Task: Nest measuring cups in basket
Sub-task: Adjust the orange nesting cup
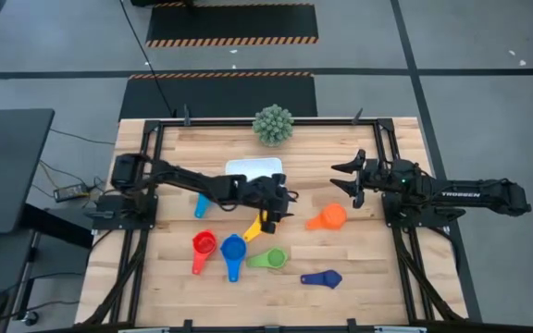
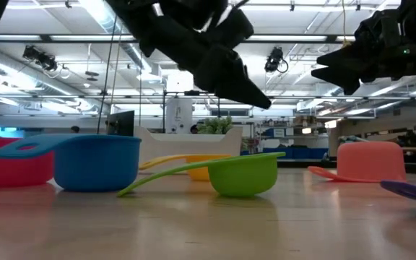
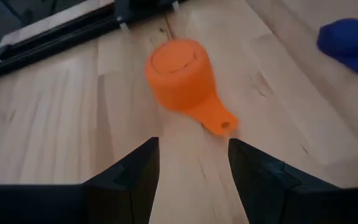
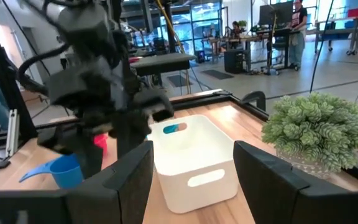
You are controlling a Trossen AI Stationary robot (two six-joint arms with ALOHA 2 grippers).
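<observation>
left hand (image 1: 285,205): fingers apart, empty, above tabletop (image 1: 378,277) near yellow cup (image 1: 255,227) | right hand (image 1: 345,178): fingers apart, empty, raised beside overturned orange cup (image 1: 328,217) | basket (image 1: 253,170): between hands, light blue cup (image 4: 174,128) beside it

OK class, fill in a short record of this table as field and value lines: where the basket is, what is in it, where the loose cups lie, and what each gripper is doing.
basket: white basket at the table's far middle, near the green plant
in basket: nothing
loose cups: light blue cup, red cup, blue cup, yellow cup, green cup, dark blue cup, orange cup upside down
left gripper: open, empty, facing the orange cup
right gripper: open, empty, raised
</observation>
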